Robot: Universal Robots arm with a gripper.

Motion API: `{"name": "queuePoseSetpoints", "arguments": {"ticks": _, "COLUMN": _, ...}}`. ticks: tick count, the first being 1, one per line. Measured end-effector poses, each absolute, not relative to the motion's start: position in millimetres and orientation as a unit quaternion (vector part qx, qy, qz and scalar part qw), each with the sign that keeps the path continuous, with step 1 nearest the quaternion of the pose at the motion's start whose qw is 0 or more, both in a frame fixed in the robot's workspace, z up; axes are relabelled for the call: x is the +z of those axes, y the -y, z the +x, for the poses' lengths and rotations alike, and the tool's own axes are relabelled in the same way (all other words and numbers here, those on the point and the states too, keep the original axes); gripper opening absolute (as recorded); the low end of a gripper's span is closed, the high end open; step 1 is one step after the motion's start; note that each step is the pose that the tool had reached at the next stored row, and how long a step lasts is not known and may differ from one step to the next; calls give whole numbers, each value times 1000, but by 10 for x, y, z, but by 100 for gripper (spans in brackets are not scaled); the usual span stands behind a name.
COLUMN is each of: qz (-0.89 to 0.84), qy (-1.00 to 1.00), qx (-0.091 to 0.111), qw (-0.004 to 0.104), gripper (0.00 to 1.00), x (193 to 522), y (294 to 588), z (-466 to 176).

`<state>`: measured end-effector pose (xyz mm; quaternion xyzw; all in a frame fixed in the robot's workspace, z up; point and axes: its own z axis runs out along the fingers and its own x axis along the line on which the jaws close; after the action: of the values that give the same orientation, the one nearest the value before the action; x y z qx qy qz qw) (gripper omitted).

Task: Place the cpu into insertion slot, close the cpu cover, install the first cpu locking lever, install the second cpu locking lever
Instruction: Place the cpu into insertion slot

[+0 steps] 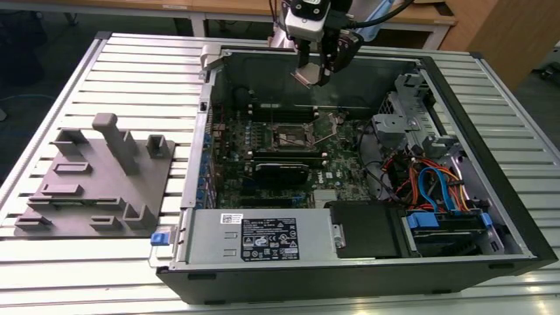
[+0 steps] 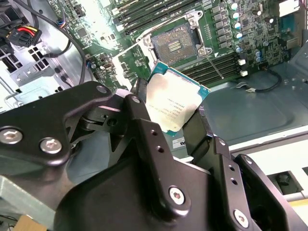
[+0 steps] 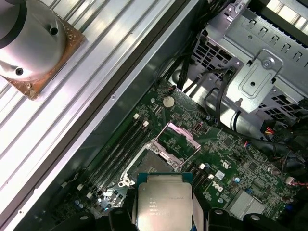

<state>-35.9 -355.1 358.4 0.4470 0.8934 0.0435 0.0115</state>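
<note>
cpu (image 2: 175, 103) sits pinched in your gripper (image 1: 317, 67), upper centre of the exterior view; level it and square its corners to the exposed insertion slot (image 1: 292, 136) at mid-frame.

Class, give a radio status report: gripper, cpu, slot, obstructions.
Gripper shut on cpu, in the air. Slot empty. Nothing seen blocking it.

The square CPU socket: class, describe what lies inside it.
In the second wrist view the square metal-rimmed socket holds only bare dark contacts, no chip. In the first wrist view the silver-topped square chip in the claw hides part of it.
</note>
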Motion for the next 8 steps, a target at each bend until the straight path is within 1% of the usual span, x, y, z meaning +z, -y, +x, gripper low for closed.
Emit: {"name": "queuePoseSetpoints", "arguments": {"ticks": 8, "qz": 485, "qy": -873, "qx": 43, "qw": 13, "gripper": 54, "x": 3579, "y": 3551, "z": -359}}
